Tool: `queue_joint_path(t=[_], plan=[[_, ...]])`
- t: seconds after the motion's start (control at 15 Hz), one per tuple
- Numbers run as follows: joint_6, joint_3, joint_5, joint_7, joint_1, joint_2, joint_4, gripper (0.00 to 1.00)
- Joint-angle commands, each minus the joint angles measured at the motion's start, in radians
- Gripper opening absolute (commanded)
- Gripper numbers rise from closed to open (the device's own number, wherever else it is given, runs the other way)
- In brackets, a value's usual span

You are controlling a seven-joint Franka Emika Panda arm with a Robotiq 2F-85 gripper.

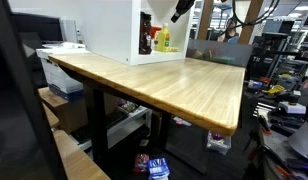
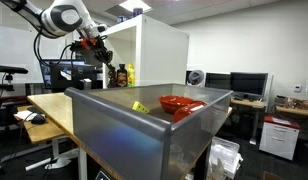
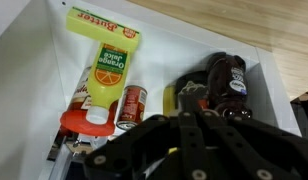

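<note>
My gripper (image 3: 192, 92) is shut, its two black fingers pressed together with nothing between them. In the wrist view it hangs over the open white cabinet (image 3: 34, 60). Below it lie an orange juice bottle (image 3: 106, 75) with a white cap, a small red can (image 3: 132, 105), a dark brown bottle (image 3: 226, 85) and a yellow box (image 3: 102, 22). The fingertips sit nearest the dark bottle and a yellow item (image 3: 169, 100) beside it. In both exterior views the gripper (image 1: 181, 10) (image 2: 102, 55) hovers at the cabinet's (image 1: 129, 30) open side, above the bottles (image 1: 154, 40) (image 2: 120, 75).
The cabinet stands at the back of a long wooden table (image 1: 164, 85). A grey plastic bin (image 2: 144, 135) in the foreground holds a red bowl (image 2: 181, 103) and a yellow object (image 2: 140, 106). Desks, monitors (image 2: 249, 85) and boxes surround the table.
</note>
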Motion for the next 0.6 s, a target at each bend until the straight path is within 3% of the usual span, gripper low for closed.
queue_joint_path(t=[0.0, 0.27, 0.53], plan=[[0.113, 0.018, -0.045, 0.017, -0.026, -0.021, -0.052, 0.00], [0.176, 0.029, -0.077, 0.030, -0.045, -0.009, -0.092, 0.00], [0.386, 0.091, -0.140, 0.159, -0.146, 0.014, -0.145, 0.00]])
